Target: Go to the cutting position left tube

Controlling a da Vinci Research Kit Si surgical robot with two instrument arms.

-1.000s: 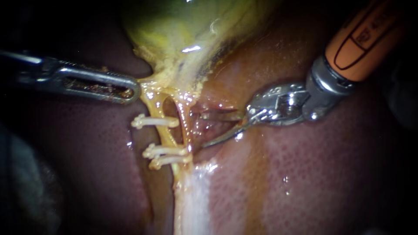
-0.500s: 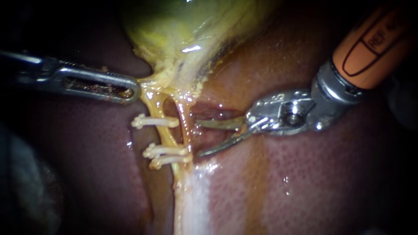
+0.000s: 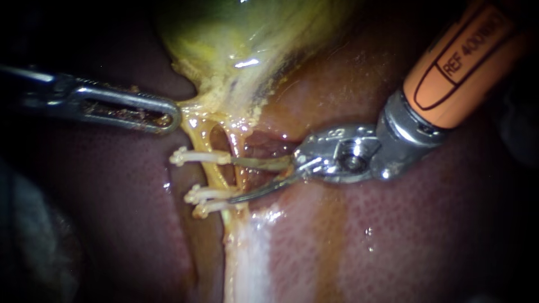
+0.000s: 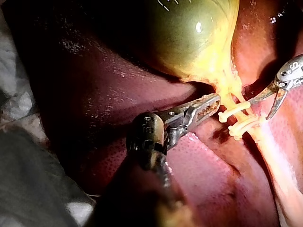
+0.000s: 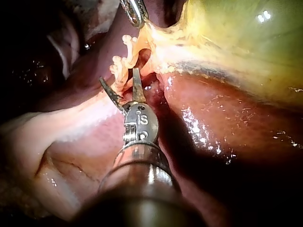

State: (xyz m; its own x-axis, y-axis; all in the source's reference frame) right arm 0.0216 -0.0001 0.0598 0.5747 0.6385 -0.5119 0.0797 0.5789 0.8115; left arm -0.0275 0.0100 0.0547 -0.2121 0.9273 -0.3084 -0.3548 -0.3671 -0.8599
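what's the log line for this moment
left instrument: shut on gallbladder | right instrument: blades open, tips at left tube between clips

– What is the gallbladder like?
– Wet, smooth and shiny. The liver next to it is shiny too, with tiny dots.
– And the clips just below the gallbladder?
– Pale and matt, like plastic. The left instrument touching the gallbladder is dull metal with brown crust. The right instrument is bright shiny metal, then smooth orange plastic.
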